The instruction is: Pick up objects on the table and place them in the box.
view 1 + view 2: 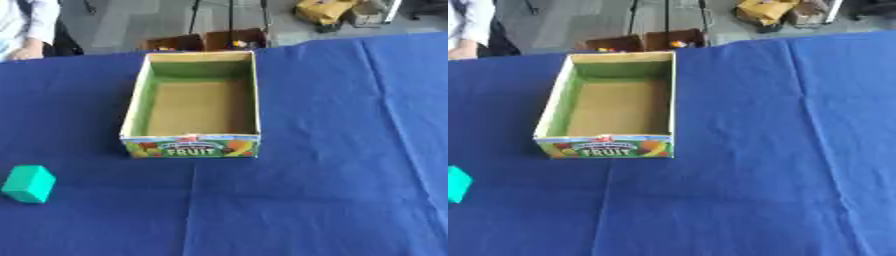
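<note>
A blue-clothed tabletop (pixel 332 150) carries an open, empty fruit box (pixel 194 145) set mid-table, probably where either arm could reach it, while a small teal block (pixel 28 183) waits well apart at the near left, and neither hand shows, so their fingers' state cannot be told.

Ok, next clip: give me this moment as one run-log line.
hands: neither in view | open cardboard fruit box: nothing inside | teal rectangular block: on blue tablecloth, near-left of box, apart from it | placed: none
</note>
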